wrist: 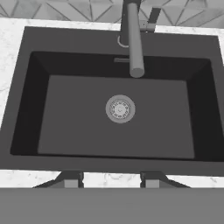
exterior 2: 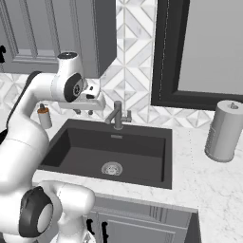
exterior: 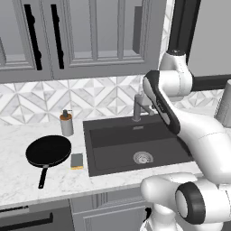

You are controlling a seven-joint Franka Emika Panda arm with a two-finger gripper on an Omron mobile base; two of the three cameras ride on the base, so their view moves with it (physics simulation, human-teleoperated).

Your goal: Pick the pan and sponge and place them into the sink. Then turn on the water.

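The black pan (exterior: 48, 150) lies on the marble counter left of the sink (exterior: 113, 153), its thin handle pointing toward the front edge. Between pan and basin rests the small sponge (exterior: 77, 161), grey-green over yellow. My gripper (exterior 2: 83, 112) hangs open and empty high above the sink's (exterior 2: 90, 152) front edge, well in front of the faucet (exterior 2: 117, 115). In the hand view its fingertips (wrist: 70, 179) stand wide apart over the near rim, looking down at the dark basin (wrist: 65, 113) with its silver drain (wrist: 120, 108). No water runs from the faucet (wrist: 134, 39).
A grey soap dispenser (exterior: 66, 122) with a brown collar stands behind the pan against the tiled wall. A grey paper towel roll (exterior 2: 224, 130) stands on the counter right of the sink. Upper cabinets hang above the counter to the left.
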